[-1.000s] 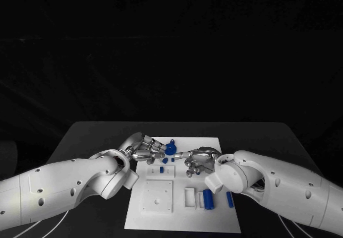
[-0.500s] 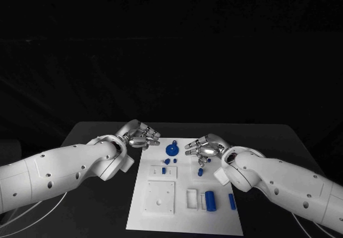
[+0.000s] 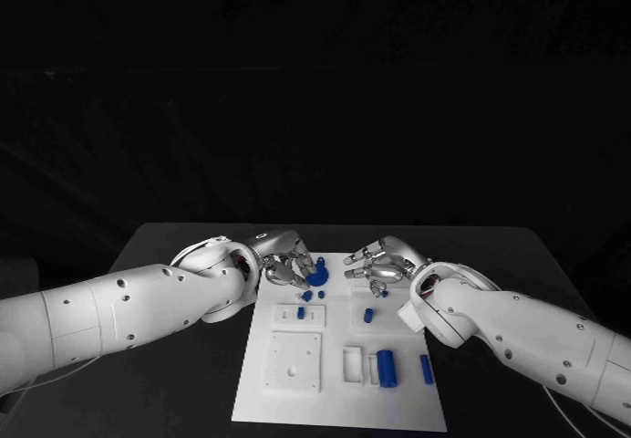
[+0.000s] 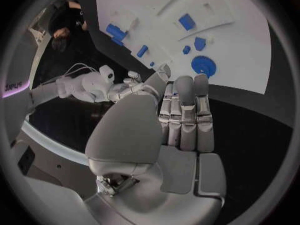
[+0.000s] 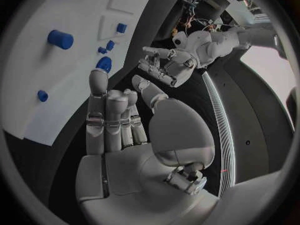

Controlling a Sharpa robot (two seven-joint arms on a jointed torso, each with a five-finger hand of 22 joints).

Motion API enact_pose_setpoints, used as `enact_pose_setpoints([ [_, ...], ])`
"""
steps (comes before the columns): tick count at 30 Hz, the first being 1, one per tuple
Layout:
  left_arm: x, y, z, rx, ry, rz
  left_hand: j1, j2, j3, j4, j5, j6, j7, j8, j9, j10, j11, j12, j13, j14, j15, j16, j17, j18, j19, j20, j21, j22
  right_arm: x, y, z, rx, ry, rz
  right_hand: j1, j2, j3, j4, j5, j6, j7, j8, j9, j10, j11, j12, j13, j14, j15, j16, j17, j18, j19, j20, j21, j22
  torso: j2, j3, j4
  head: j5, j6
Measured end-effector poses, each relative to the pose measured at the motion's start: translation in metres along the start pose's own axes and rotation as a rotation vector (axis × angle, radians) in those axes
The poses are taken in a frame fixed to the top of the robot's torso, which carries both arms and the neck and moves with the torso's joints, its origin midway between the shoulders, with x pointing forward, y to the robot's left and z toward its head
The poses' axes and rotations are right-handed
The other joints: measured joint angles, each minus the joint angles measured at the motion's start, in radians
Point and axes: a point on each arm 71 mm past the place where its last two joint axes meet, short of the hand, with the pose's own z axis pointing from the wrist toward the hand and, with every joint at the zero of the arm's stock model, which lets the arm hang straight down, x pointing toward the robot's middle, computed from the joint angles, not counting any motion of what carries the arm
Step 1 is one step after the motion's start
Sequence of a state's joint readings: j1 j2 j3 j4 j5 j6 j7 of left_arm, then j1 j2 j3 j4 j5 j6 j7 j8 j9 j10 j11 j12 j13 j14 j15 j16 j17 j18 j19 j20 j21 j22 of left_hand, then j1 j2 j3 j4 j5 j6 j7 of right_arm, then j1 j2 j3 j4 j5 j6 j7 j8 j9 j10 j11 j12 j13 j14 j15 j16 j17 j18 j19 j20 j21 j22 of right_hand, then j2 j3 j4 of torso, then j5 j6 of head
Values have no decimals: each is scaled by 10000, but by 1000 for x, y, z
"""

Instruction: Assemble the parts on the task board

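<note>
The white task board (image 3: 336, 392) lies in the middle of the black table. A blue gear (image 3: 315, 271) sits near its far edge, with small blue pieces (image 3: 306, 296) just in front of it. A thick blue cylinder (image 3: 386, 367) and a thin blue bar (image 3: 426, 368) lie at the near right. My left hand (image 3: 282, 258) hovers at the gear's left, fingers straight, holding nothing. My right hand (image 3: 381, 265) hovers to the gear's right, also holding nothing. In the left wrist view my fingers (image 4: 186, 110) reach toward the gear (image 4: 203, 65). The right wrist view shows the gear (image 5: 104, 64) beyond my fingers (image 5: 111, 117).
White raised blocks stand on the board: a square plate (image 3: 291, 360) at the near left and a slotted block (image 3: 351, 364) beside the cylinder. Two smaller blocks (image 3: 300, 314) carry blue pieces. Black table (image 3: 171, 246) borders the board on both sides.
The left hand has come down toward the gear; its fingers now partly cover the gear's left edge.
</note>
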State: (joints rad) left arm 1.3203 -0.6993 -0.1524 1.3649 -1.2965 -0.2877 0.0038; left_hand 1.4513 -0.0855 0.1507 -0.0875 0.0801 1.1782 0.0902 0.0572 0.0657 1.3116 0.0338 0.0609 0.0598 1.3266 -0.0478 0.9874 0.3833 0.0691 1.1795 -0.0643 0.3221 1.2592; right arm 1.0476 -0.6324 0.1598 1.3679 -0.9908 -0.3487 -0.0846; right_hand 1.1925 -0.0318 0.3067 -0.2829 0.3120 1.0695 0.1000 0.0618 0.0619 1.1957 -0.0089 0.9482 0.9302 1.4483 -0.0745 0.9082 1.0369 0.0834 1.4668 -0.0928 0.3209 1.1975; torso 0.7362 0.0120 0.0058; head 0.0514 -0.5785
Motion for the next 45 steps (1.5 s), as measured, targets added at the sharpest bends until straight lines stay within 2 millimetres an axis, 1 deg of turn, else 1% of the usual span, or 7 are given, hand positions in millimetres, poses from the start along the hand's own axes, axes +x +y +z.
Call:
enact_pose_setpoints([
  [6, 9, -6, 7, 4, 661, 1330, -28, -27, -397, 352, 26, 0, 0, 0, 0, -67, 67, 0, 0, -21, 19, 0, -32, 1, 201, 13, -351, -56, -3, 1, 0, -99, -139, -130, 0, 0, 0, 0, 22, -1, 0, 0, 0, 0, 1, 0, 0, 0, 0, 0, 9, 0, 0, 0, 0, 12, -3, 8, -1, -31, -18],
  [9, 16, -8, 9, -70, 993, 1772, 157, -25, -319, 275, 535, 0, 0, 0, 0, -276, 120, 0, 0, -21, 19, 0, -44, 1, 214, 0, -378, 16, -5, 1, 0, -129, -201, -164, -22, -22, 0, 0, 78, -1, 0, 0, 0, 0, 1, 0, -1, 0, 0, -1, 8, 0, 0, 0, 0, 12, -5, 8, 4, -44, -29],
  [14, 26, -8, 11, -173, 1397, 2333, 157, -25, -61, 131, 754, 0, 0, 0, 1, -441, 126, 0, 0, -66, 63, 0, -63, 1, 214, 0, -378, 399, -8, 1, -1, -164, -275, -197, -40, -40, 0, 0, 89, -1, -1, 0, 0, -1, 1, 0, -1, 0, 1, -1, 24, 0, 0, 0, 0, 29, -6, 8, 10, -65, -45],
  [19, 34, -8, 15, -221, 1604, 2800, 223, -91, 300, 12, 1125, -352, 7, 0, -14, -891, 263, 0, 0, -70, 68, 0, -90, 2, 214, 0, -423, 489, -11, 2, -2, -199, -346, -217, -40, -40, -30, 30, 138, -1, -1, 0, 0, -1, 2, 0, 0, -1, 1, -1, 24, 0, 0, 0, 0, 38, 3, -10, 9, -75, -65],
  [31, 37, -2, 25, -407, 1459, 3438, 24, -290, 1069, -106, 1179, -833, -48, 0, -29, -1253, 361, 0, -10, -70, 69, 38, -143, 3, 140, 73, -140, 487, -16, 4, -6, -279, -449, -238, -80, 1, -30, 30, 232, -1, -1, 0, 0, -1, 2, 0, 9, -1, 1, -1, 32, 0, 0, 0, 0, 50, 17, -21, -6, -115, -87],
  [40, 36, -2, 30, -381, 1259, 3548, 24, -290, 1221, 33, 1178, -833, -47, 0, -28, -1253, 360, 0, -9, -42, 97, 38, -154, 2, 139, 73, -133, 487, -17, 5, -8, -320, -465, -243, -119, -39, -84, 30, 288, -1, -2, 0, 0, 38, -36, -1, 18, -1, 1, -1, 47, 1, 0, 0, 0, 72, 28, -23, -10, -158, -117],
  [45, 36, -1, 32, -408, 1236, 3568, -86, -399, 1220, 33, 1178, -872, -87, 0, -28, -1363, 356, 0, -8, -42, 96, 38, -165, 3, 139, 73, -133, 486, -18, 5, -8, -328, -470, -251, -158, 0, -84, 30, 288, -1, -2, 0, 0, 38, -35, 0, 18, -1, 2, -1, 46, 1, 0, 0, 0, 72, 28, -20, -12, -176, -128],
])
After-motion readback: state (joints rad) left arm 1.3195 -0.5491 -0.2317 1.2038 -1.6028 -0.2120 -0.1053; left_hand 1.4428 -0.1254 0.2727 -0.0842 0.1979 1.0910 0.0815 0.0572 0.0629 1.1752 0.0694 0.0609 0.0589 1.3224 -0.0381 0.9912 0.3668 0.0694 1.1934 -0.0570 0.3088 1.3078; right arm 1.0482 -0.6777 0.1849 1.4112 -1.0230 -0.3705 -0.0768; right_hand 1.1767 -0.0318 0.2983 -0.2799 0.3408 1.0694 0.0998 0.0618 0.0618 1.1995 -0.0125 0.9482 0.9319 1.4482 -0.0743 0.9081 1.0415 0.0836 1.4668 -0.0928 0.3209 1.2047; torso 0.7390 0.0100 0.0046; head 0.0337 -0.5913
